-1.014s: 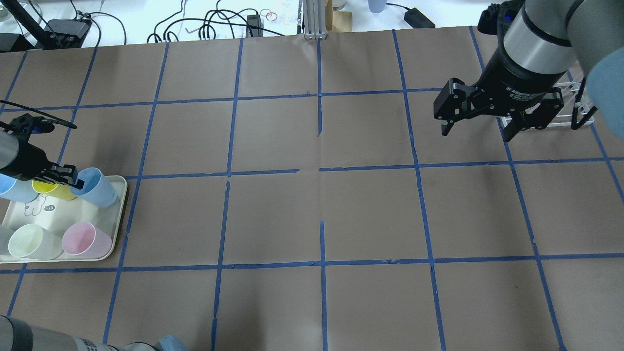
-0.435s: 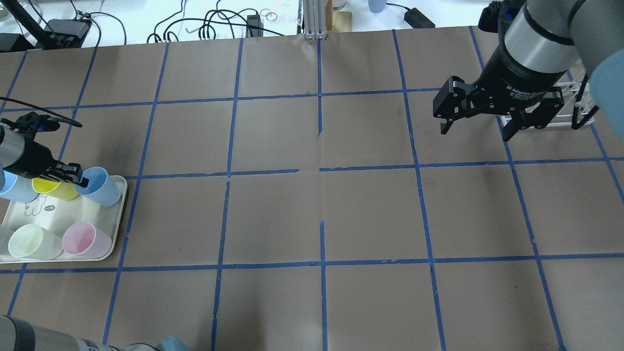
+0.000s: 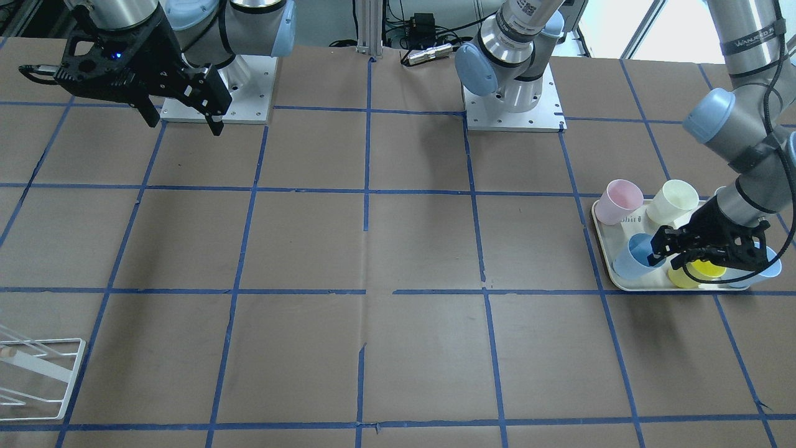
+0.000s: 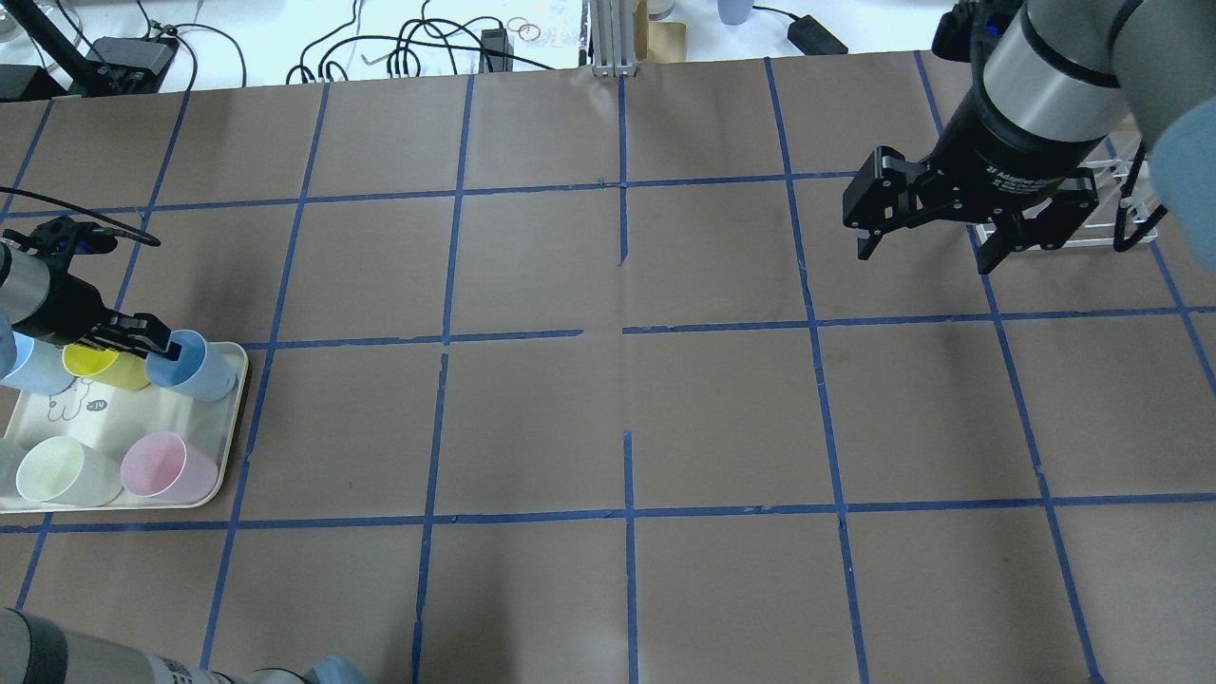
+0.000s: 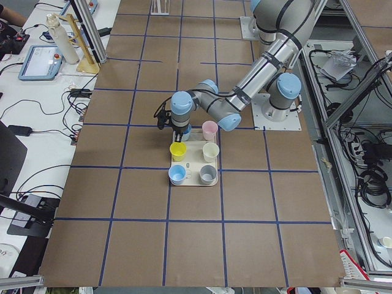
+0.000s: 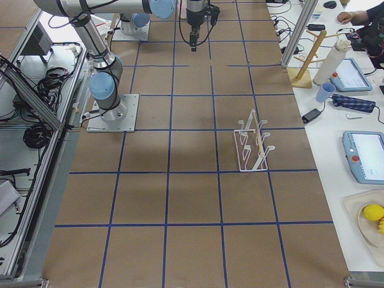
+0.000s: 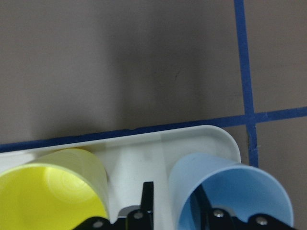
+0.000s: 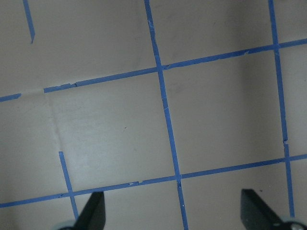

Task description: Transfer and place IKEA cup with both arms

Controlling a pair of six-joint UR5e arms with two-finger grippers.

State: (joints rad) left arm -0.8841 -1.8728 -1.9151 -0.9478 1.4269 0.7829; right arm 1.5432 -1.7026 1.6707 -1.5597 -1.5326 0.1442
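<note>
The IKEA cup (image 4: 199, 369) is a light blue tumbler at the far right corner of the white tray (image 4: 142, 413), leaning a little. My left gripper (image 4: 157, 348) is opening at its rim, one finger inside and one outside. The front view shows the cup (image 3: 633, 256) and the left gripper (image 3: 663, 250). In the left wrist view the cup (image 7: 230, 191) is at the lower right and the outside finger (image 7: 147, 199) stands beside it. My right gripper (image 4: 927, 260) is open and empty, high over the table's far right; it also shows in the front view (image 3: 185, 126).
On the tray stand a second light blue cup (image 4: 36, 369), a yellow cup (image 4: 103, 367), a pale green cup (image 4: 62, 470) and a pink cup (image 4: 166, 465); a grey cup (image 5: 208, 174) shows in the left view. A white wire rack (image 4: 1130, 204) stands beyond the right gripper.
The left gripper has shifted slightly right and away from the robot, and the light blue cup has moved slightly with it. The right gripper has barely moved.
</note>
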